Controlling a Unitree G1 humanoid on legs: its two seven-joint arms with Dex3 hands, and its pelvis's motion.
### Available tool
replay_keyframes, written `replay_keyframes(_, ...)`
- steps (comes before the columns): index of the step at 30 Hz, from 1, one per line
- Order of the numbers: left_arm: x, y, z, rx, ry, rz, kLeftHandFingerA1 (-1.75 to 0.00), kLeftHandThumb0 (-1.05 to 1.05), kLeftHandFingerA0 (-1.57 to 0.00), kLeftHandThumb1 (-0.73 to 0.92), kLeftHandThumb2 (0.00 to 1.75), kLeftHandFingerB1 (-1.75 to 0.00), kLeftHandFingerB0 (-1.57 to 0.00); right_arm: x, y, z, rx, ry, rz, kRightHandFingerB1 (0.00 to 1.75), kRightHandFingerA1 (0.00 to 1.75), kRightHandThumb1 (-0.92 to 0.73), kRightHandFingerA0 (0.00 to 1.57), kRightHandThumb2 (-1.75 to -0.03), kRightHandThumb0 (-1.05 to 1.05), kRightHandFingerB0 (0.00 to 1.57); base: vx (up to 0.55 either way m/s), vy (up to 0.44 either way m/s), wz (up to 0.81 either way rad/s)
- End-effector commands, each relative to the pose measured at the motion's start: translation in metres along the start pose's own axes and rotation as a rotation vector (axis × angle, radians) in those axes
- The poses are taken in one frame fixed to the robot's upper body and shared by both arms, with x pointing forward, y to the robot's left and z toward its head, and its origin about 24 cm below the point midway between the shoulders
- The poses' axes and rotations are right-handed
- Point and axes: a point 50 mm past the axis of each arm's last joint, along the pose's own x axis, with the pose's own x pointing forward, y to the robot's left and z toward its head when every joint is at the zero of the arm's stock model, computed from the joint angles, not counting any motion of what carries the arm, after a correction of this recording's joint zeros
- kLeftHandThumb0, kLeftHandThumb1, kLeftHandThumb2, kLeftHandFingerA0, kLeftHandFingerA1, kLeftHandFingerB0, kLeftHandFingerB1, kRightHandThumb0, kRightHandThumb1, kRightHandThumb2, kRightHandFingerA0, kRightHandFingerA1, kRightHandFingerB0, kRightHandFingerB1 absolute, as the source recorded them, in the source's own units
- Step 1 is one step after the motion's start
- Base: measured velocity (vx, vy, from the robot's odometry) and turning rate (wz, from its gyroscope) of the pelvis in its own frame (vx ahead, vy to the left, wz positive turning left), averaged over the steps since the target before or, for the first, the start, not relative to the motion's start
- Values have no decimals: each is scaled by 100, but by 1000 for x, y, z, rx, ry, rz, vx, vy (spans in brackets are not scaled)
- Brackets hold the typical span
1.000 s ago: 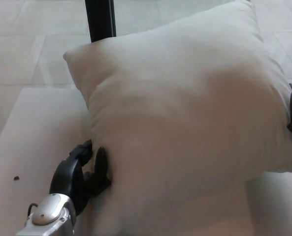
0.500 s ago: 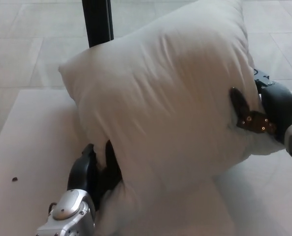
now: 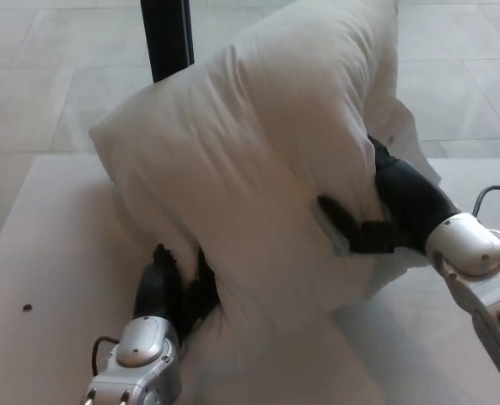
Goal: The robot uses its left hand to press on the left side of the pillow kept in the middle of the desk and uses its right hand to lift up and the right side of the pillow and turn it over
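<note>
White pillow (image 3: pixel 258 169), reared up, gripped by right robot hand (image 3: pixel 376 224); left robot hand (image 3: pixel 169 287) presses its base.

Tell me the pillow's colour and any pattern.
The pillow is plain white, no pattern, seen in the head view.

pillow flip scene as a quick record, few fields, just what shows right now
pillow: white, reared up on the desk, right side lifted and folding over
left hand: pressed into pillow's lower left edge
right hand: gripping pillow's right side, thumb dug into the fabric
desk: pale top, small dark speck near left edge
behind: black post, tiled floor
</note>
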Motion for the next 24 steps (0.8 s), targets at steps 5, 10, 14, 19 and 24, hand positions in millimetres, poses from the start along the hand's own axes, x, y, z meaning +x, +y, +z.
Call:
replay_keyframes(5, -19, -99, -46, 174, 141, -234, -57, -99, -17, 67, 97, 0, 0, 5, 129, 7, 74, -4, 391, 44, 150, -72, 37, -67, -102, 16, 0, 0, 0)
replay_keyframes(10, -24, -130, -58, -38, 157, -312, -7, -105, 0, 60, 95, -7, 0, -3, 163, 3, -50, -17, 483, 53, 58, -26, 4, -98, -43, 0, 0, 0, 0)
replay_keyframes(14, -30, -130, -78, -24, 169, -327, -93, -102, -34, 66, 95, 0, 0, -12, 184, -13, -160, 21, 555, 55, 58, -23, 3, -97, -44, 1, 0, 0, 0)
replay_keyframes(19, -31, -126, -84, -36, 160, -311, -101, -80, -41, 55, 84, 0, 0, -16, 193, -13, -182, 15, 580, 62, 77, -80, 2, -65, -105, 7, 0, 0, 0)
replay_keyframes(24, -30, -126, -90, -20, 172, -305, -112, -79, -22, 68, 60, 0, 0, -20, 202, -12, -202, 2, 667, 58, 54, -58, 4, -102, -98, 8, 0, 0, 0)
